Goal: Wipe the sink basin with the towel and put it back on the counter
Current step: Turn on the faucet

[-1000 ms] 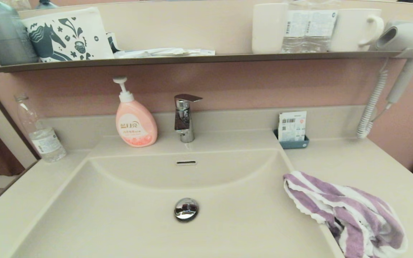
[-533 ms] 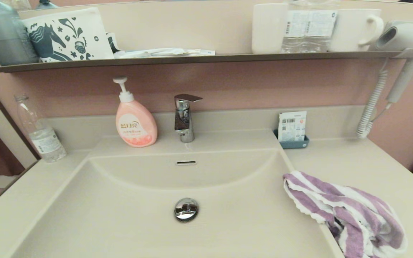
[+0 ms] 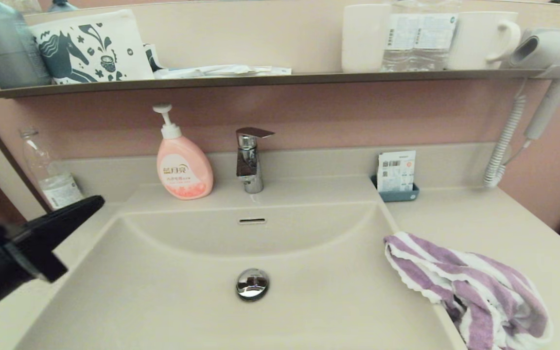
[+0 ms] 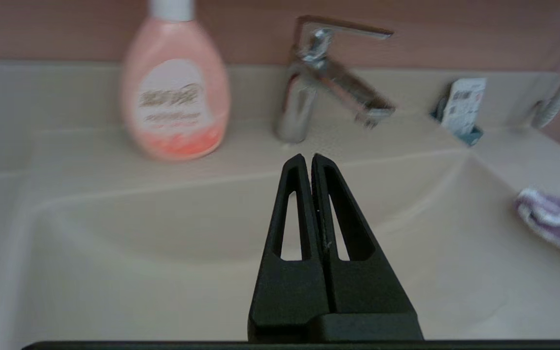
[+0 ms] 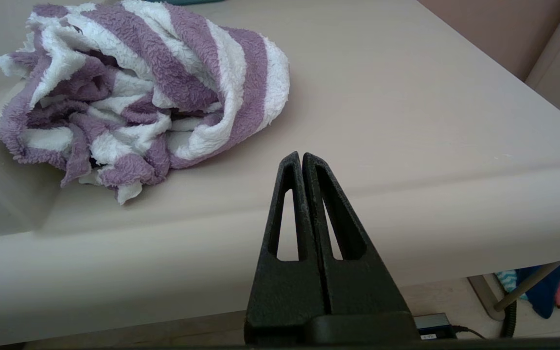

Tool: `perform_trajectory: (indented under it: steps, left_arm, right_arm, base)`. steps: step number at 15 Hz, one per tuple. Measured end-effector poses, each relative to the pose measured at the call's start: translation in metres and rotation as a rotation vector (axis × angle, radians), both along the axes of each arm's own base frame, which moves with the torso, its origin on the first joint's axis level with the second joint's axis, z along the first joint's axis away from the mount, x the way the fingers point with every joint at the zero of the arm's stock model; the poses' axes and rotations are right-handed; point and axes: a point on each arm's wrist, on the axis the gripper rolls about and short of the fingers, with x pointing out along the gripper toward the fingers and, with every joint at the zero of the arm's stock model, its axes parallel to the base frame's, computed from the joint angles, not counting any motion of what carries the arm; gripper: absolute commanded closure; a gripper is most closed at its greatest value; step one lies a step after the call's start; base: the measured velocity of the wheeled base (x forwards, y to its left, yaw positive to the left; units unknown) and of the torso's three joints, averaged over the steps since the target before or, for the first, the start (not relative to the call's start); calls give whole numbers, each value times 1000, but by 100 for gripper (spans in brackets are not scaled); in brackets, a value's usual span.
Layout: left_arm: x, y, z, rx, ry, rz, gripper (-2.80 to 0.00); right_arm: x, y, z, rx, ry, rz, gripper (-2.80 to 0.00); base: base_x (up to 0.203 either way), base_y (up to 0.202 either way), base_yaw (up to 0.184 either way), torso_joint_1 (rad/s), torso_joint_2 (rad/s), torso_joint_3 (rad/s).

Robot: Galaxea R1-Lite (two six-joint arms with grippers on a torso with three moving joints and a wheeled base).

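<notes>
The cream-beige sink basin [image 3: 173,287] fills the middle of the head view, with its chrome drain plug [image 3: 252,283] and slot overflow hole [image 3: 252,221]. The purple-and-white striped towel [image 3: 469,291] lies bunched on the counter [image 3: 479,218] at the basin's right rim, one corner drooping over the edge. My left gripper [image 3: 96,202] hangs shut and empty over the basin's left rim, pointing toward the faucet; in the left wrist view the left gripper [image 4: 308,158] has both fingers pressed together. My right gripper [image 5: 300,156] is shut and empty, low in front of the counter edge, right of the towel [image 5: 139,92].
A pink soap pump bottle [image 3: 183,165] and chrome faucet [image 3: 251,158] stand behind the basin. A clear water bottle [image 3: 51,180] sits at back left, a blue card holder [image 3: 396,177] at back right. A dark shelf [image 3: 260,78] carries cups and a pouch; a hair dryer [image 3: 552,53] hangs right.
My left arm has risen into the head view from the lower left and now reaches over the basin's left rim. The towel has not moved.
</notes>
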Motion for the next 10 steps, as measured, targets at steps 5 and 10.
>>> perform_trajectory:
  steps: [5, 10]
  left_arm:
    - [49, -53, 7, -1, 25, -85, 0]
    - [90, -99, 7, 115, 29, -143, 0]
  right_arm:
    - [0, 0, 0, 0, 0, 0, 0]
    - [0, 0, 0, 0, 0, 0, 0]
  base:
    - [0, 0, 0, 0, 0, 0]
    - [0, 0, 0, 0, 0, 0]
